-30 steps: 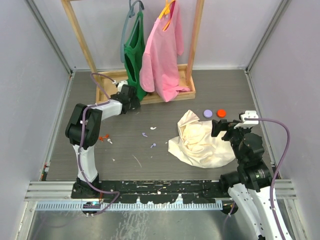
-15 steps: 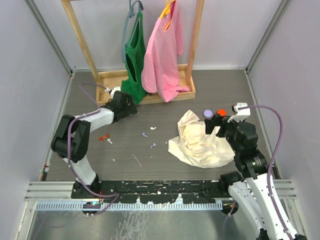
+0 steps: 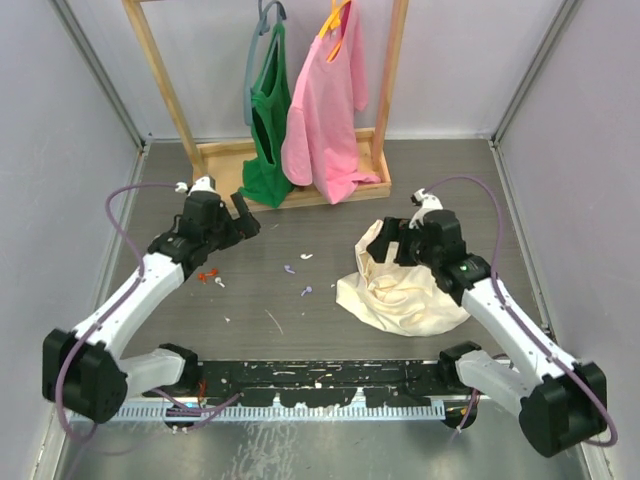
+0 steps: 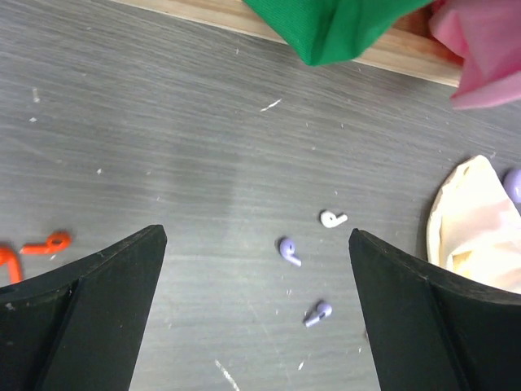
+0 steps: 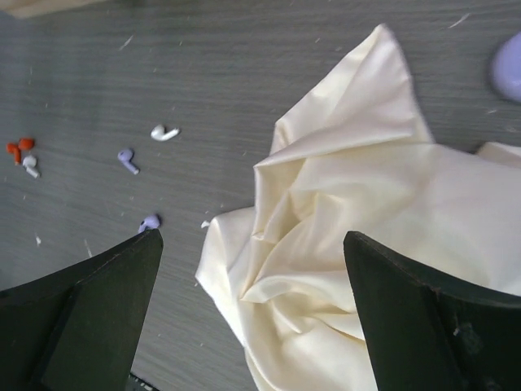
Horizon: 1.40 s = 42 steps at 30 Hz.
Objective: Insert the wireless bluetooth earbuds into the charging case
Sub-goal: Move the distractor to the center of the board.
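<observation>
Two lavender buds, both loose on the grey table [image 3: 450, 170], neither in a case: far earbud [image 3: 289, 269] and near earbud [image 3: 307, 291], close together but apart, roughly mid-table between the two arms. A white earbud-shaped piece [image 3: 305, 257] lies just beyond them, not touching either. Left gripper [image 3: 245, 218]: jaws wide apart, clamped on nothing, up over the table near the foot of the wooden rack [image 3: 220, 155]; its wrist cam looks down with both lavender buds framed between the two black fingers [image 4: 98, 309]. Right gripper [image 3: 378, 245]: jaws also wide apart, gripping nothing, sitting over the left edge of the crumpled cream cloth [image 3: 400, 295]; in its wrist cam the cloth fills most of the gap between the fingers and the buds lie off to the left on bare table. A lavender round piece [image 5: 506, 65] is cut off by the frame edge, just beside the cloth; can't tell whether it's the charging case. Small orange bits [image 3: 207, 275] lie left of the buds, near the left arm. On the rack hang a green garment [image 3: 265, 110] and a pink garment [image 3: 320, 110].
</observation>
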Each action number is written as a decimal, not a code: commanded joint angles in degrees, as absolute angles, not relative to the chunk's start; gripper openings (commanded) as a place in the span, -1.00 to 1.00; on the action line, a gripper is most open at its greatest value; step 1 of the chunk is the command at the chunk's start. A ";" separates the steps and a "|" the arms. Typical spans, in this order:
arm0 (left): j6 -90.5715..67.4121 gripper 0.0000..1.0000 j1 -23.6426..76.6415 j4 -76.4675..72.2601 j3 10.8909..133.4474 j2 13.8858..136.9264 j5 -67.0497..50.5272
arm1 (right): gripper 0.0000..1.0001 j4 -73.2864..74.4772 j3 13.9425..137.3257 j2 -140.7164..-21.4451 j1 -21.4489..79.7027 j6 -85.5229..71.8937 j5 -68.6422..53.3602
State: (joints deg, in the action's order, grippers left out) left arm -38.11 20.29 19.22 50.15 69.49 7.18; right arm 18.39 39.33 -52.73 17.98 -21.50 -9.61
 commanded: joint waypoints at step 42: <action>-14.83 0.96 25.83 35.09 48.95 30.91 26.48 | 0.99 26.53 30.16 -62.81 11.52 -40.83 11.87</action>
